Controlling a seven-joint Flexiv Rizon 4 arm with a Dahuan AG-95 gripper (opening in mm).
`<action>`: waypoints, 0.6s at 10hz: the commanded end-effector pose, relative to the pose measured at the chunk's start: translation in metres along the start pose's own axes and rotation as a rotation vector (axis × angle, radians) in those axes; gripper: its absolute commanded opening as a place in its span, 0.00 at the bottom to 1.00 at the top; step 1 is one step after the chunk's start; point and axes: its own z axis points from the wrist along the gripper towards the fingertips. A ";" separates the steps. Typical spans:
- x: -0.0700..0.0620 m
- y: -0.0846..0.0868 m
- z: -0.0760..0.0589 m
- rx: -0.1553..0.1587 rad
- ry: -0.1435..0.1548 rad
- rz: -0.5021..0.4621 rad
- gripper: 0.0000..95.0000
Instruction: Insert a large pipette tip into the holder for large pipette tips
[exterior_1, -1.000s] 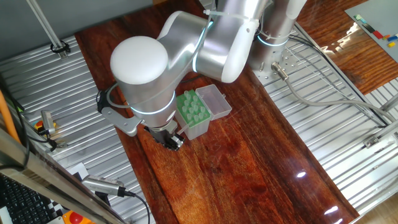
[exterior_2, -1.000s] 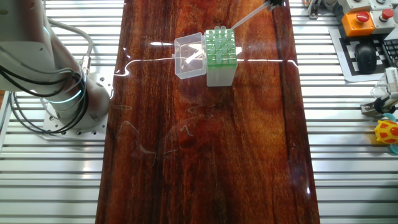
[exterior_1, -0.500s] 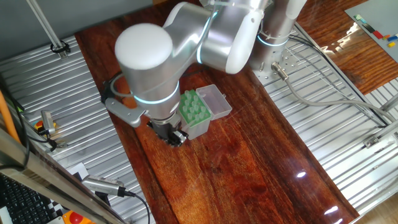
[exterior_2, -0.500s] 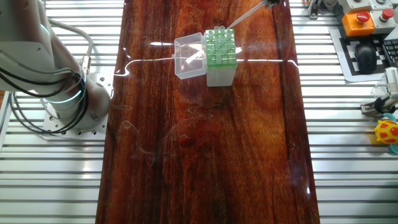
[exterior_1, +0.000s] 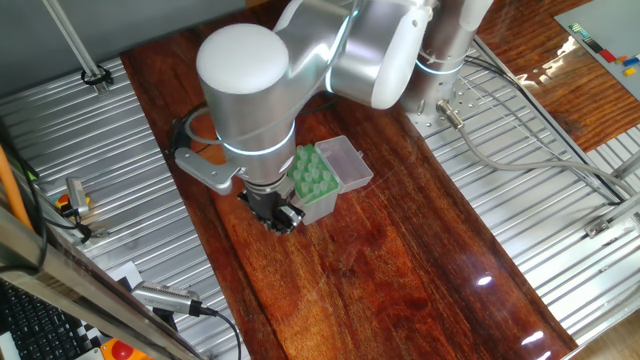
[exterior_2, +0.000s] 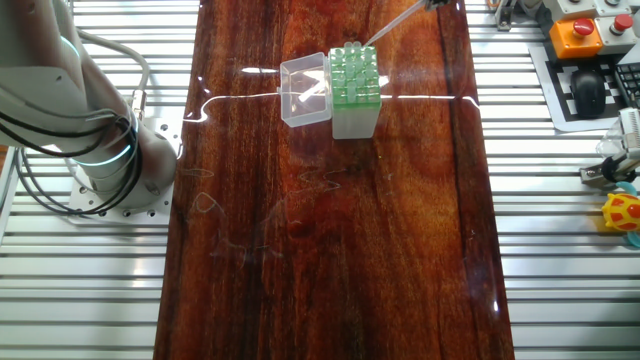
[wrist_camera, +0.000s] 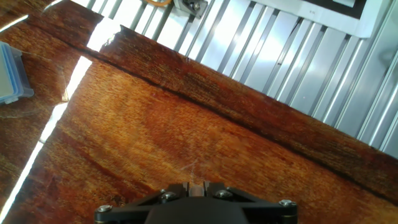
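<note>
While the arm (exterior_1: 300, 70) is leaning over the far part of the wooden table (exterior_1: 400, 260), its gripper (exterior_1: 280, 214) is hanging high just beside the holder (exterior_1: 312, 183), on the side facing away from the lid (exterior_1: 345, 163). From this fixed view the black fingers are showing only as a dark cluster under the wrist, and the tip itself is not making itself out against them.

Seen from the other fixed view, the tip (exterior_2: 393, 24) is running as a thin pale line slanting down from the top edge of the picture, where a sliver of the gripper (exterior_2: 436, 3) is peeking in, toward the far corner of the holder (exterior_2: 353, 88). Its narrow end is sitting over or just at that corner of the green top; whether it is touching the top or hovering above it cannot be told. The tip is tilting well away from upright. The clear lid (exterior_2: 304, 90) is lying open, flat beside the box and touching it along one edge.

Looking along the hand, only the dark gripper (wrist_camera: 196, 202) is showing at the bottom, with bare table (wrist_camera: 186, 130) beyond and ribbed metal decking (wrist_camera: 298, 56) past its edge. The fingers are in sight there, standing nearly closed, and the tip is evidently hanging from them.
</note>
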 end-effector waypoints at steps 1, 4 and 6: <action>-0.005 0.000 -0.001 0.001 -0.008 -0.010 0.00; -0.009 0.000 -0.004 0.001 -0.034 -0.020 0.00; -0.008 -0.001 -0.005 0.007 -0.048 -0.030 0.00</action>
